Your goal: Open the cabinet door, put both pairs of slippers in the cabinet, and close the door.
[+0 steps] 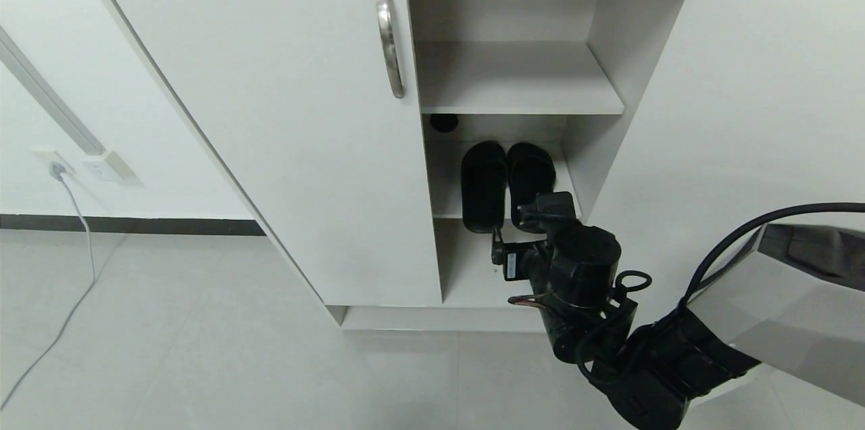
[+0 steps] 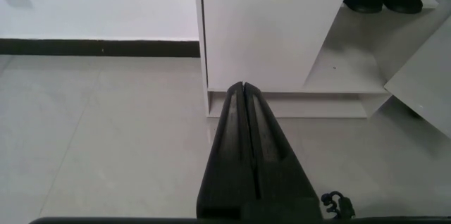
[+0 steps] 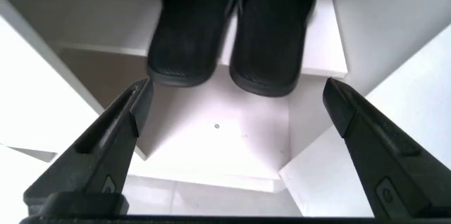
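White wall and pale grey floor tiles (image 1: 169, 335) sit around a tall white cabinet (image 1: 503, 78), and you are looking into its open side. The cabinet door (image 1: 743, 112) on that side is swung wide open. The other door (image 1: 284, 112), the one with the shiny handle (image 1: 390, 43), looks flat and shut.

The black slippers (image 1: 507, 186) are inside the cabinet, on the lower shelf (image 1: 442, 180), under the upper shelf (image 1: 513, 78). You can see them lying side by side, so close that they look like they touch. Each one's long way runs from the front of the cabinet to the back. Their toes point in toward the back, and their heels point out at you. The heels stick out a little past the front edge of the shelf.

Your right gripper (image 1: 524, 224) is just in front of those heels, at the cabinet's open side. Its jaws are wide apart, and nothing is between them.

Your left gripper (image 2: 243, 86) is low over the floor, out in front of the cabinet's bottom edge, on the shut door's side. Its jaws are pressed together with nothing in them.

On the wall beside the cabinet is a socket (image 1: 55, 166) with a grey cable (image 1: 81, 268) hanging down to the floor.
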